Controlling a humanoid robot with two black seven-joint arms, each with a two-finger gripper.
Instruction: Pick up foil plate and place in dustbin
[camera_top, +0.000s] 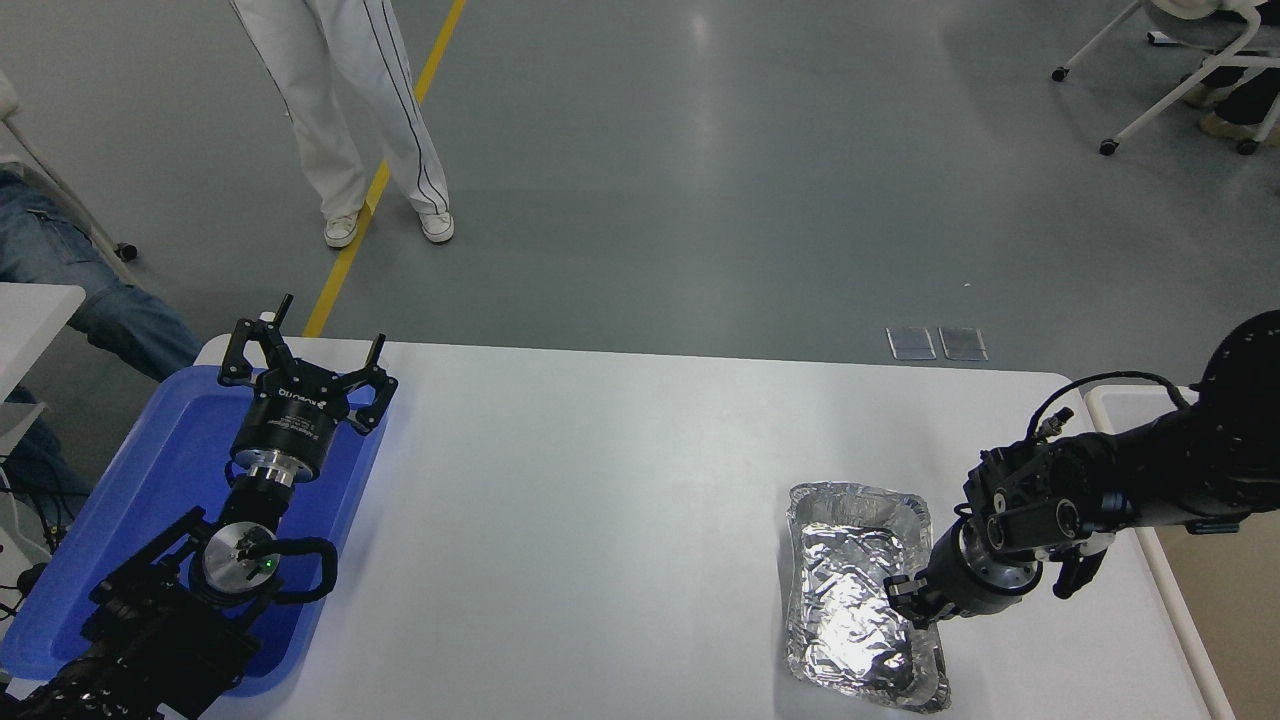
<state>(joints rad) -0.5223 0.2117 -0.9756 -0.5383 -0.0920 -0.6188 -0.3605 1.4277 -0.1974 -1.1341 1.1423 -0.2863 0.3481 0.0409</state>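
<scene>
On white table; grey floor beyond

A robotics lab: grey sealed floor with a yellow line, wheeled chairs, white bench.

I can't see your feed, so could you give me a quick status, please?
Left gripper open, parked over blue tray. Right gripper on foil plate rim. Dustbin path unobstructed.
</scene>
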